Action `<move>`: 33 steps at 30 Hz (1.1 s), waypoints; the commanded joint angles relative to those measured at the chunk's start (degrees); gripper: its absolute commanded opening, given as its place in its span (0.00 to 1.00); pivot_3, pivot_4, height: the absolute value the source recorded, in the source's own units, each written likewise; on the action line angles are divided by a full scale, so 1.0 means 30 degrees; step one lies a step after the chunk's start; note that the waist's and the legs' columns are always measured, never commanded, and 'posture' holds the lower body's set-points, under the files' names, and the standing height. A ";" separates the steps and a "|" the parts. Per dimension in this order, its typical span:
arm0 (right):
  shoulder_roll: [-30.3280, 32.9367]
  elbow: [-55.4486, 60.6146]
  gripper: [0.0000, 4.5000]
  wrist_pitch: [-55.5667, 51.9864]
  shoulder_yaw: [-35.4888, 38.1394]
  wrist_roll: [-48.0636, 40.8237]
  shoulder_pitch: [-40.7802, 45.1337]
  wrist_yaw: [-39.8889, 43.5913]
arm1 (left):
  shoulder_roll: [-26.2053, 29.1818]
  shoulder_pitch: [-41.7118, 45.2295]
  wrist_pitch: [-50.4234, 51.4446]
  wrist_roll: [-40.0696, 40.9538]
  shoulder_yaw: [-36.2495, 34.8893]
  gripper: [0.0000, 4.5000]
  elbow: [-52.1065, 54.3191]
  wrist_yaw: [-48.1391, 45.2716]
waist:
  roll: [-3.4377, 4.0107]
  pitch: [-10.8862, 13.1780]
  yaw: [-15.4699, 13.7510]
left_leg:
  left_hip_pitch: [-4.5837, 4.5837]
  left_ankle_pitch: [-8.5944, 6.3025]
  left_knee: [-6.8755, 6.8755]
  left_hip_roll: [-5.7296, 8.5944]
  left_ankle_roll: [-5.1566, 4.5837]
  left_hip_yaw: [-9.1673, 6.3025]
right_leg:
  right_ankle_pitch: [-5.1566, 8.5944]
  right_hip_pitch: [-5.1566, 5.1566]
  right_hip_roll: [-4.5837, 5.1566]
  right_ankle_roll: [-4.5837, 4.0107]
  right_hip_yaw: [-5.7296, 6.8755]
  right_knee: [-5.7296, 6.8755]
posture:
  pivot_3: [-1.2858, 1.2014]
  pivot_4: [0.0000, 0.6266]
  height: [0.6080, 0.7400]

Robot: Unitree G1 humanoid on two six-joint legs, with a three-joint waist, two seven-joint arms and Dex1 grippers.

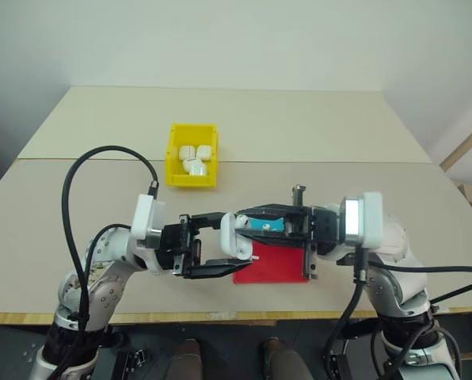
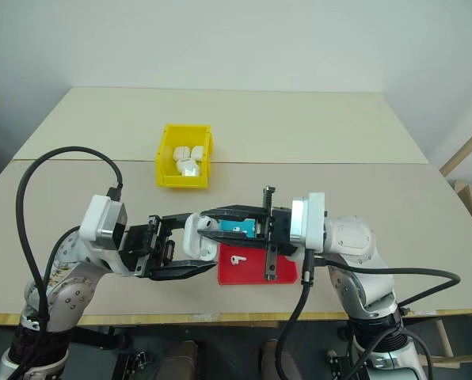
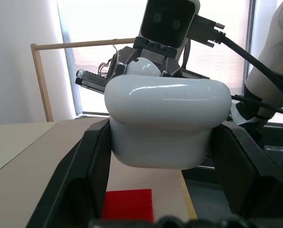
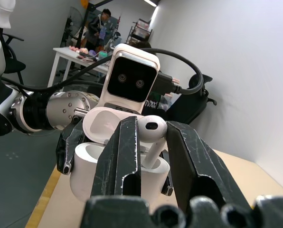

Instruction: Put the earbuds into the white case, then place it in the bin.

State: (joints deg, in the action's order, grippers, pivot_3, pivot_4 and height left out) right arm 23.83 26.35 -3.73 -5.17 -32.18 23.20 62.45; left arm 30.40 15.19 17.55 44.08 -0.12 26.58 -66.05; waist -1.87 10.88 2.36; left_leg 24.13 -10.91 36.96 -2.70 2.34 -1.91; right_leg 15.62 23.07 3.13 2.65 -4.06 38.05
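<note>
Above the near part of the counter (image 1: pixel 315 134), the two arms meet in mid-air over a shallow red tray (image 1: pixel 279 265). The left end effector (image 2: pixel 190 249) is clamped on the white case (image 2: pixel 198 237), gripping its lower body from both sides with the hinged lid flipped open. The right end effector (image 4: pixel 153 142) points toward it from the opposite side, its two black fingers (image 4: pixel 125 152) pinched on one of the earbuds (image 4: pixel 152 130); the bud's rounded head stands just above the finger ends while its stem runs down between them, right at the open mouth of the case. A second earbud (image 2: pixel 237 258) lies on the red tray below the end effectors, apart from both. The bin (image 1: pixel 192 154) sits farther back on the counter, toward the robot's left, well apart from the arms, and holds several small white objects (image 1: pixel 195 158).
</note>
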 commanded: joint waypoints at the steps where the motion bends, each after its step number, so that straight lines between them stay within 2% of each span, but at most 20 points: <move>1: 0.0177 -0.0024 0.16 0.0580 -0.0225 0.0237 -0.0213 0.0233 | -0.0150 0.0304 -0.0381 0.0298 -0.0102 0.63 0.0487 -0.0055 | 0.0000 0.0000 -0.0002 | 0.0000 0.0000 0.0000 0.0000 -0.0001 0.0000 | 0.0000 0.0000 0.0000 -0.0001 0.0000 0.0000 | 0.52 0.24 1.00; 25: 0.0347 -0.0702 0.16 0.1756 -0.0691 0.0433 -0.0095 0.0577 | -0.0205 0.0404 -0.0264 0.0509 0.0065 0.63 0.0447 -0.0507 | 0.0000 0.0000 -0.0004 | 0.0000 0.0000 0.0000 0.0000 -0.0001 0.0000 | 0.0000 0.0000 0.0000 -0.0001 0.0000 0.0001 | 0.52 0.24 1.00; 29: 0.0341 -0.0690 0.42 0.1990 -0.0642 0.0658 -0.0168 0.0517 | -0.0199 0.0403 -0.0256 0.0496 0.0057 0.63 0.0457 -0.0495 | 0.0000 0.0000 -0.0010 | -0.0001 0.0000 0.0000 0.0000 0.0000 0.0000 | -0.0001 0.0000 0.0000 -0.0001 -0.0001 0.0001 | 0.52 0.24 1.00; 33: 0.0354 -0.0709 0.42 0.2034 -0.0564 0.0677 -0.0125 0.0438 | -0.0204 0.0382 -0.0244 0.0490 0.0040 0.63 0.0461 -0.0529 | -0.0001 0.0000 -0.0006 | -0.0001 0.0000 0.0000 0.0000 0.0000 0.0000 | -0.0001 -0.0001 0.0000 -0.0002 0.0000 0.0001 | 0.52 0.24 1.00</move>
State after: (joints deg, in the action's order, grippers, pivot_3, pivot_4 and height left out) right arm 24.27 23.96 2.03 -6.27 -30.55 23.06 63.49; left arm 30.34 15.23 17.56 44.10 0.16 25.94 -67.65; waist -1.87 10.88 2.34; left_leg 24.12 -10.91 36.96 -2.70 2.34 -1.91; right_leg 15.61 23.07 3.13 2.65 -4.06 38.06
